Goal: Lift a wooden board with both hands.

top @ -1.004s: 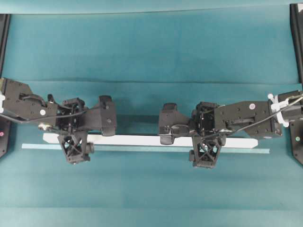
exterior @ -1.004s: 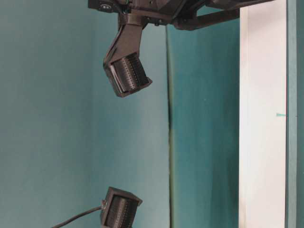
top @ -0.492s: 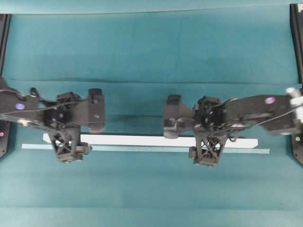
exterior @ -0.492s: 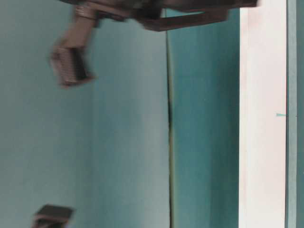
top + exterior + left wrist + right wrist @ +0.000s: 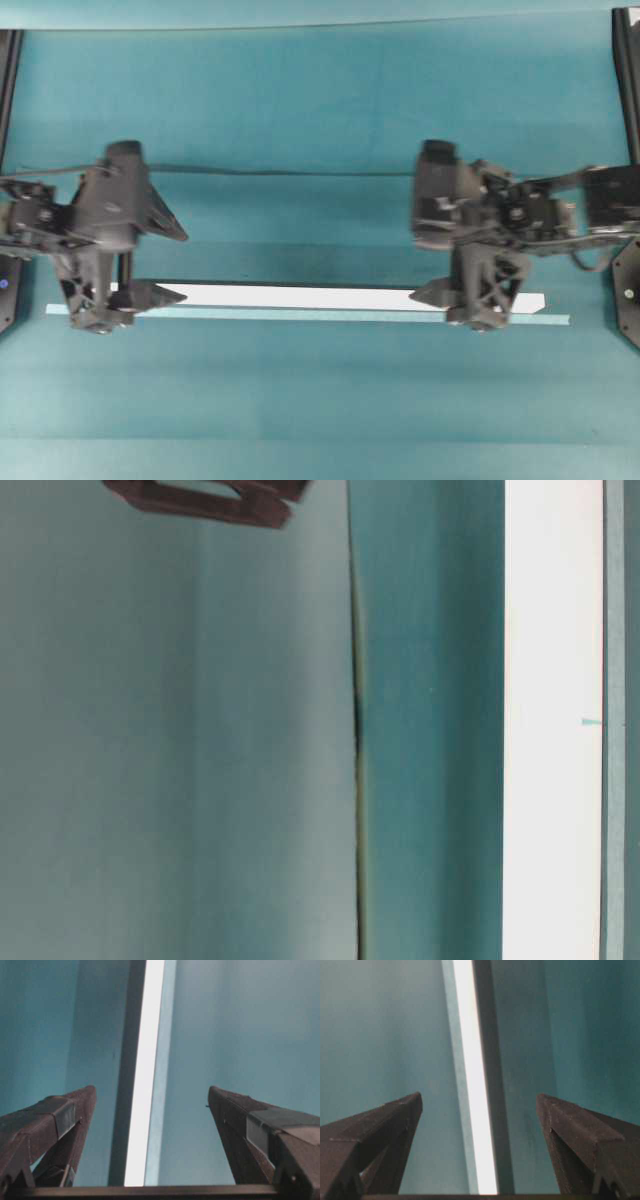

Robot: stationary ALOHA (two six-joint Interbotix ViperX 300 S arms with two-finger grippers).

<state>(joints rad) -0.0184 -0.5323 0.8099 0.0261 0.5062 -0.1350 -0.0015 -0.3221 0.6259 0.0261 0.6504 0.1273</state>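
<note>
The wooden board lies flat on the teal surface, running left-right across the overhead view, w/ a thin pale teal strip touching its near long edge, prob. a placement guide. The left gripper sits over the board's left end and the right gripper toward its right end, well apart from each other; that spacing makes sense for a two-point lift so a long narrow plank won't tip or sag. Both grippers are spread wide w/ nothing between the fingers. In the left wrist view the board runs down the middle of the gap between the fingers, same in the right wrist view, so each gripper looks lined up to straddle the board's width. Neither touches it, as far as I can tell; the board isn't lifted yet. Table-level view shows only the board and a dark bit of arm at the top edge. No brand, label or readable writing anywhere; only a tiny teal tick mark at the board's edge.
</note>
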